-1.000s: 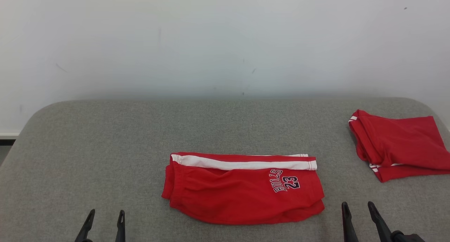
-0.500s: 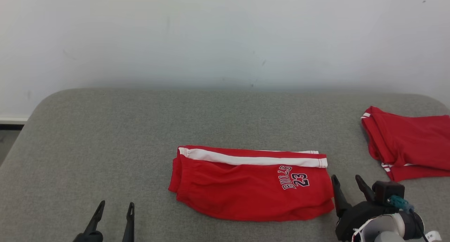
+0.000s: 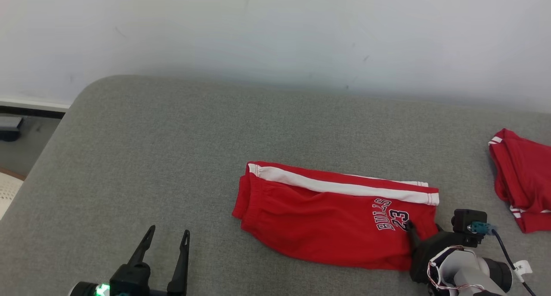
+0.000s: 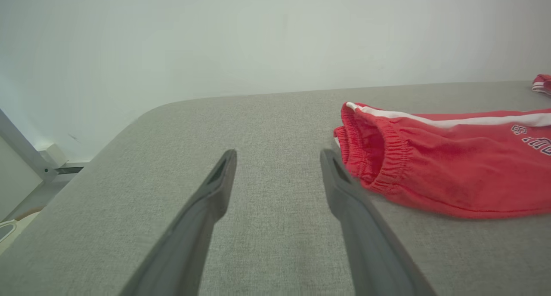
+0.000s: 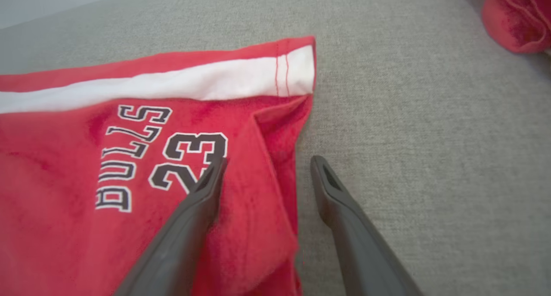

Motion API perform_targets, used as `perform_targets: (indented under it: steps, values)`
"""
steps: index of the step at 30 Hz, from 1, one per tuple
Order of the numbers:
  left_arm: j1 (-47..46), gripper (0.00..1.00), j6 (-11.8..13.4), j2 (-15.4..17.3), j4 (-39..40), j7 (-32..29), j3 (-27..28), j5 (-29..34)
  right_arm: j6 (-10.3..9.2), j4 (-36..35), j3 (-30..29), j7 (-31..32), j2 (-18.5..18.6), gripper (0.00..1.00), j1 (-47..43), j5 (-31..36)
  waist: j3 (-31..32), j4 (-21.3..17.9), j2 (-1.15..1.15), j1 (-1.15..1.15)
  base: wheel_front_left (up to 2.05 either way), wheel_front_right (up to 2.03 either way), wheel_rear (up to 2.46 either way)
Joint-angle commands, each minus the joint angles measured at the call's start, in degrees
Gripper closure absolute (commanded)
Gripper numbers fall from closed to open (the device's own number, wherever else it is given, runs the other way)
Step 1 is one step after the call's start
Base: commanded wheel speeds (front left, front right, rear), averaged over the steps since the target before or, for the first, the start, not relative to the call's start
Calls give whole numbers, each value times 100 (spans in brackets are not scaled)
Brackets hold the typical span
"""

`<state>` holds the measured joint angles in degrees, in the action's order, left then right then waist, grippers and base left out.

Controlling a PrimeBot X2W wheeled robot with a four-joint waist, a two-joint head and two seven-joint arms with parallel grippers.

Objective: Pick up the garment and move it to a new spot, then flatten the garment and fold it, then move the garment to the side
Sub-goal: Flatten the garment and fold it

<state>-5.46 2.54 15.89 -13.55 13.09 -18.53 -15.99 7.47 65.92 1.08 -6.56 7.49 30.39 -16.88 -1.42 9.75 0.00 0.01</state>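
While both sets of jaws stand fully apart and empty, the right gripper (image 5: 269,160) straddles the hem edge of the folded garment (image 3: 327,218): one finger is over the printed number, the other over the bare grey surface (image 3: 172,137). The left gripper (image 4: 278,152) hovers at the folded garment's 8 o'clock. A second red garment (image 3: 521,180) lies at 3 o'clock, well apart. Risk: closing here may pinch only the top layer, so the fold opens when lifted.

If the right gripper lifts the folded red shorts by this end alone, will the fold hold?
Probably not: the folded red shorts are soft cloth in loose layers, so the free end would likely sag and unfold. The open right gripper straddles their edge and may catch only some layers. Pushed, they would probably bunch on the grey surface.
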Motion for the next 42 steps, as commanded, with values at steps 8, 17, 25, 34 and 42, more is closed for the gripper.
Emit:
perform_targets:
  steps: [8,17,25,34,42]
  values:
    - [-213,0,-32,-88,-239,118,-76,53,11,476,250,83,-228,100,235,-341,-116,125,0,-1,0,0,0]
    - [-112,0,-24,-58,-373,175,-39,-6,1,438,458,-353,563,100,256,-633,50,-100,0,-1,0,0,0]
    - [-15,0,-4,-23,-376,194,33,-56,1,161,672,-464,878,100,239,-944,112,-307,0,-1,0,0,0]
    - [83,0,-26,-14,-403,206,39,-93,2,-949,1382,-147,546,100,-13,-1862,273,-334,0,-1,0,0,0]
    - [36,0,-31,-76,-406,214,18,-102,2,-1836,2117,293,117,100,15,-2576,284,-254,0,-1,0,0,0]
